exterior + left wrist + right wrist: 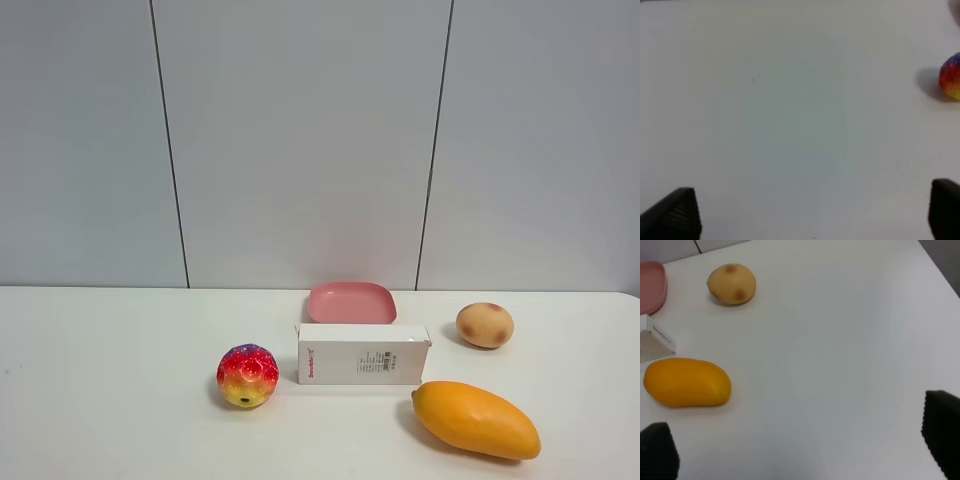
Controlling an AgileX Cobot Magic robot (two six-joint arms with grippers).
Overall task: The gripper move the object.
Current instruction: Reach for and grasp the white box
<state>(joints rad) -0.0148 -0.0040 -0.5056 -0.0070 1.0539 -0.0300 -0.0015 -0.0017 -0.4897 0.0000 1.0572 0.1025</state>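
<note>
Both empty and wide open, I judge my right end effector (800, 445) nearer than the left end effector (810, 212) to the crosswise white carton (363, 354).

White carton (363, 354), pink tray (351, 303), rainbow ball (247, 375), orange mango (476, 419).

A plain white table (110, 400) is seen across the whole foreground, its matte surface evenly lit so that only soft shadows are cast on it. Directly behind the table's far edge a pale grey panelled wall (300, 130) is set, divided by two thin dark seams (168, 140) running down to the table.
</note>
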